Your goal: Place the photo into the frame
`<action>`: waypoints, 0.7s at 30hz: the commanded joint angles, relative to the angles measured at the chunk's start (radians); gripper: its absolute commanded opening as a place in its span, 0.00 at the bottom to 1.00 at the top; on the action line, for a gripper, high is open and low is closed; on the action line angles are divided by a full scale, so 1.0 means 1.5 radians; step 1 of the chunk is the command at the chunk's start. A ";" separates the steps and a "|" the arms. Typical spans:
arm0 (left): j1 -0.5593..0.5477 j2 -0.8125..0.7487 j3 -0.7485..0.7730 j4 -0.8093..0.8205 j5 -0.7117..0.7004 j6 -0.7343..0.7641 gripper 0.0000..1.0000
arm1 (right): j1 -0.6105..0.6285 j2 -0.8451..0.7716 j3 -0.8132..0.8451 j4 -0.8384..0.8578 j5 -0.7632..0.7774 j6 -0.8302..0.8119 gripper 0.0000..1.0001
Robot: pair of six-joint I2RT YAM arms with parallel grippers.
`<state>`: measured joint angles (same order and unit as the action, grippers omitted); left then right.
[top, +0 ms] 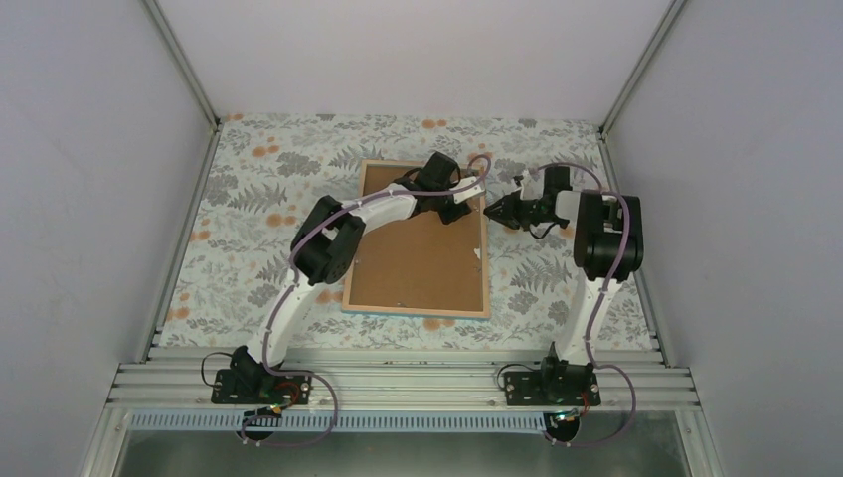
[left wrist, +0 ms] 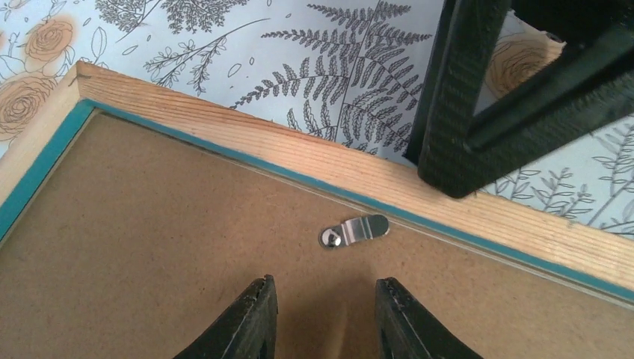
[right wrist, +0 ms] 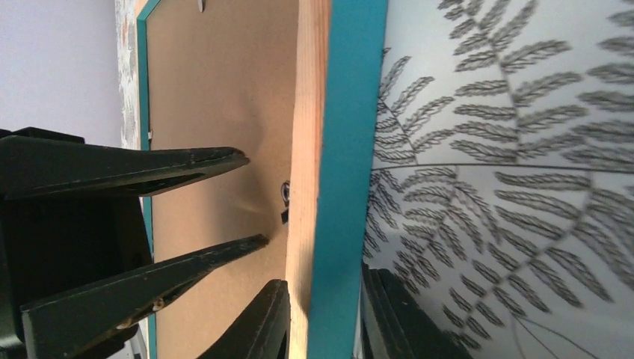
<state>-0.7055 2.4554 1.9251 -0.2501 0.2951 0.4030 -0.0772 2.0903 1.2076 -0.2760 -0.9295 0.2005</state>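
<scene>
The frame point(top: 418, 312) lies face down on the table, wood-coloured back up, with a brown backing board point(top: 418, 253) filling it. The photo is hidden. My left gripper point(left wrist: 325, 283) hovers open over the board near the frame's far right corner, just short of a small metal clip point(left wrist: 354, 230), with nothing between its fingers. My right gripper point(right wrist: 323, 283) straddles the frame's right rail point(right wrist: 348, 112), one finger against the wooden inner side and the other against the teal outer side. In the overhead view the two grippers point(top: 465, 211) point(top: 489, 211) nearly meet.
A floral, fern-printed cloth point(top: 258, 189) covers the table. White walls with metal posts close in the left, right and back. The right gripper's black finger point(left wrist: 463, 112) reaches over the rail in the left wrist view.
</scene>
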 commanded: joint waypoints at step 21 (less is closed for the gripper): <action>-0.016 0.136 0.187 -0.082 -0.044 -0.081 0.16 | 0.030 0.029 -0.029 0.042 -0.009 0.023 0.15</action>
<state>-0.7238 2.6099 2.1902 -0.3412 0.2565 0.3363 -0.0601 2.1132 1.1969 -0.1749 -0.9470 0.2375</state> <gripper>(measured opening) 0.174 0.151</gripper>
